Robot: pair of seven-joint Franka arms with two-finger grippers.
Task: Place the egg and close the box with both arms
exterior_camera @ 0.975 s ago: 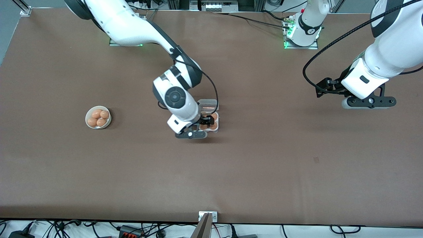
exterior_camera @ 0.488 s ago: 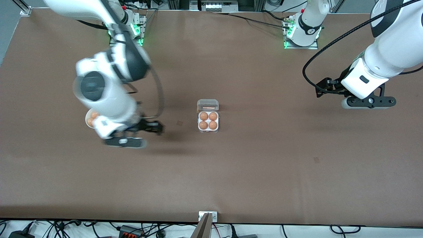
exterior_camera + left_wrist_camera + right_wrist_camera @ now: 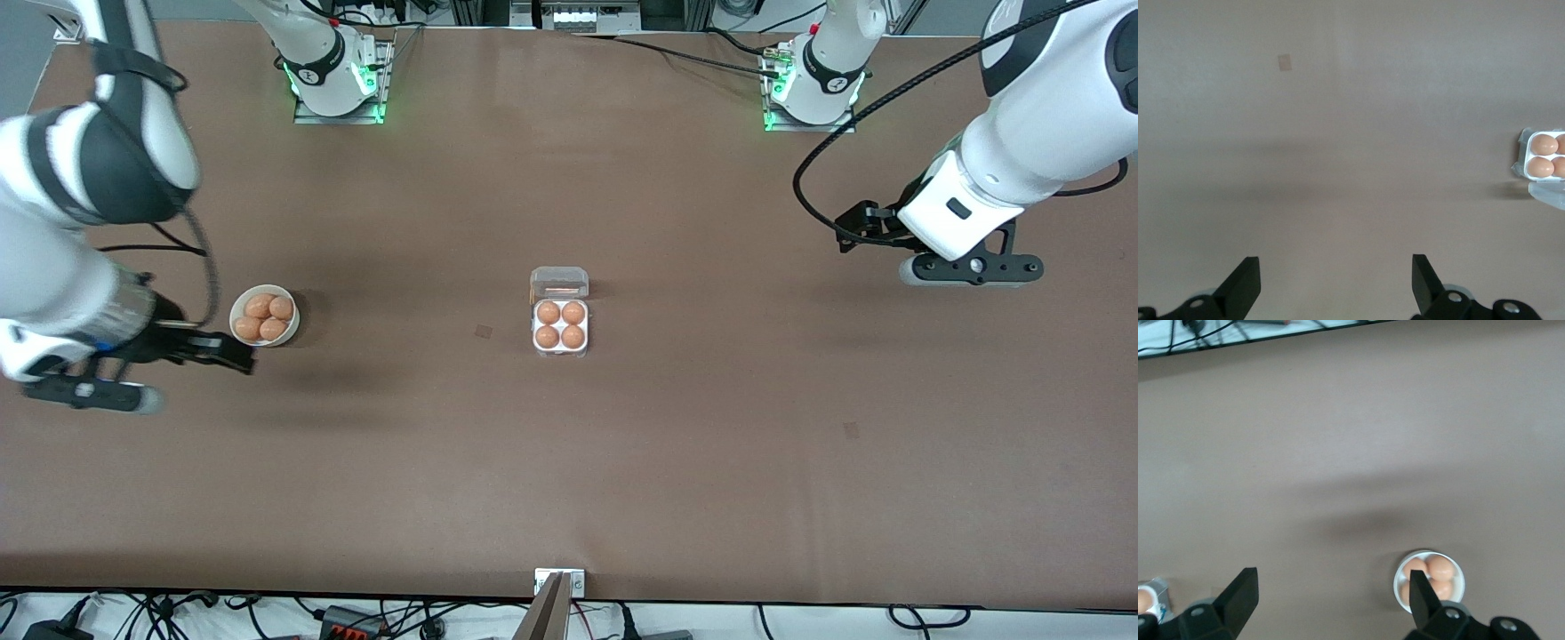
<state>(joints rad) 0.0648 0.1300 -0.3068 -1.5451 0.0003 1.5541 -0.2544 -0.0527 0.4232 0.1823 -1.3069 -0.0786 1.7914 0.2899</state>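
The clear box (image 3: 560,352) sits mid-table with its lid (image 3: 559,283) open and lying flat on the side farther from the front camera. Every cell holds a brown egg (image 3: 548,312). My right gripper (image 3: 242,354) is open and empty, over the table just beside the white bowl (image 3: 236,313), far from the box. My left gripper (image 3: 852,229) is open and empty, up over bare table toward the left arm's end. The left wrist view shows its open gripper (image 3: 1336,283) and the box (image 3: 1522,155) at the frame's edge. The right wrist view shows its open gripper (image 3: 1331,597).
The white bowl holds several more brown eggs (image 3: 260,307) toward the right arm's end of the table; it also shows in the right wrist view (image 3: 1429,553). The brown tabletop (image 3: 711,427) stretches all around the box.
My right arm left the box and swung fast toward its own end of the table, still moving beside the bowl. All the box's cells now show eggs. My left arm shifted slightly.
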